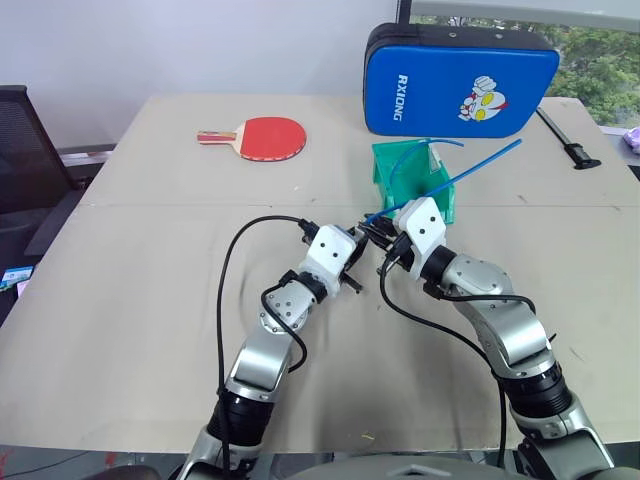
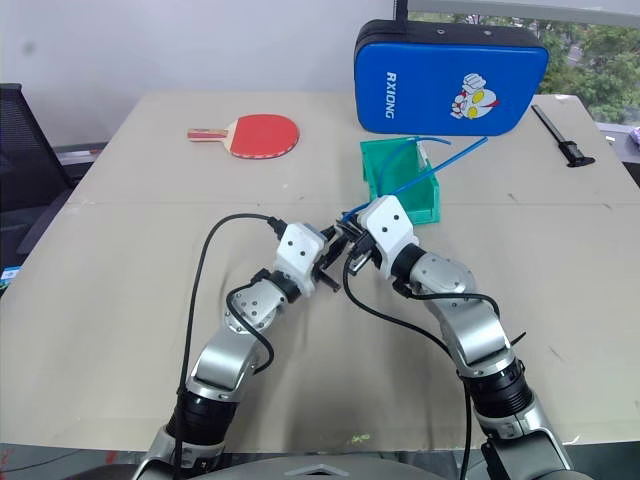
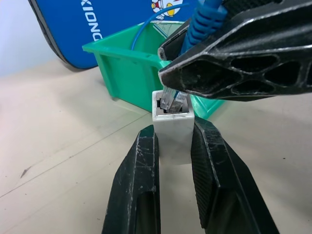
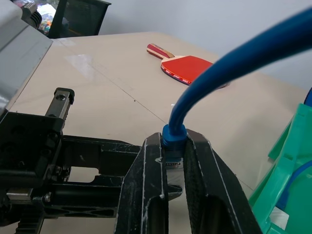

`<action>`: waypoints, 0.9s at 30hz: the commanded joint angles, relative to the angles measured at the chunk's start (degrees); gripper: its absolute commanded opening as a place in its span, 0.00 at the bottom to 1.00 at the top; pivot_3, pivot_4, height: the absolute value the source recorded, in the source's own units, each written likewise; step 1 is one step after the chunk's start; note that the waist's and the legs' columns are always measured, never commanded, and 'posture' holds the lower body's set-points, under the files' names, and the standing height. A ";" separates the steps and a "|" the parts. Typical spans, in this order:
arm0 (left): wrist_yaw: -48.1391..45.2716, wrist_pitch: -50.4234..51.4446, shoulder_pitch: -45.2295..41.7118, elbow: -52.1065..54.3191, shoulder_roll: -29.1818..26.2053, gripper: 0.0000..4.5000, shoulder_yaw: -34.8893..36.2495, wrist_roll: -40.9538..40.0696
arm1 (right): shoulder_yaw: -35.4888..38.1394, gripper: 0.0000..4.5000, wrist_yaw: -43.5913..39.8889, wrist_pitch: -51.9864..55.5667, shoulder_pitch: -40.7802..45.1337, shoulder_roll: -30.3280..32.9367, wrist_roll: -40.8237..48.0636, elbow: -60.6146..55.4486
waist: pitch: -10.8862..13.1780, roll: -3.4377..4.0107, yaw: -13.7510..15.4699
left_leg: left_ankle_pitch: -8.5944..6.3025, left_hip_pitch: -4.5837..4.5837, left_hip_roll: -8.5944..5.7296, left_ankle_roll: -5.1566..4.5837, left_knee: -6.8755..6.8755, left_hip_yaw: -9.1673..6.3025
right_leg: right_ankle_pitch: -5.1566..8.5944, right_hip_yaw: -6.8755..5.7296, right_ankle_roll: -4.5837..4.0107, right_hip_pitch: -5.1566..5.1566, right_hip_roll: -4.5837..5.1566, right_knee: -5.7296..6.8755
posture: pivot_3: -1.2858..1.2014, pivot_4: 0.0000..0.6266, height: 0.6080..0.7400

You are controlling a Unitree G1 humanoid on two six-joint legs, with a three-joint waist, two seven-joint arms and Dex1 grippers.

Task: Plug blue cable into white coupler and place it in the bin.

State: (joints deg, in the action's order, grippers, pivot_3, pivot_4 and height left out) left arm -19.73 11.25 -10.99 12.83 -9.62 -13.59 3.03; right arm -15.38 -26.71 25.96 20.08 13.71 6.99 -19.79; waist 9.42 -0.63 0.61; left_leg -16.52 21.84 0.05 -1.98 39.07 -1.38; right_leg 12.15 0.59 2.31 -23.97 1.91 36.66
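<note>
Clear plug (image 3: 171,100) entering white coupler (image 3: 172,127).

White "RXIONG" lettering on blue padded case (image 1: 440,85)

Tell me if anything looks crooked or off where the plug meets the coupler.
The clear plug of the blue cable enters the white coupler tilted, only partly seated in the socket. Nothing looks damaged or spilled.
</note>
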 commanded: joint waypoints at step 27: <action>-0.22 -4.95 -2.59 2.26 -0.05 0.06 0.19 0.04 | -10.64 0.00 -0.46 31.31 7.64 2.21 -4.10 8.23 | 0.00 0.00 -0.03 | 0.00 0.02 -0.02 0.00 0.00 -0.06 | 0.00 -0.05 -0.01 -0.01 0.09 0.00 | 0.52 0.24 1.00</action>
State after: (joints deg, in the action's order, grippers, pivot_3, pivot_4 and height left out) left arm -20.58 11.38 -10.65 7.17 -11.02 -14.38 4.32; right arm -23.78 -27.08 52.19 31.24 15.17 3.08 -17.82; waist 9.42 -0.63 0.58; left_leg -16.52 21.87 0.02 -1.98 39.07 -1.43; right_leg 12.16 0.54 2.30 -23.98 2.00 36.66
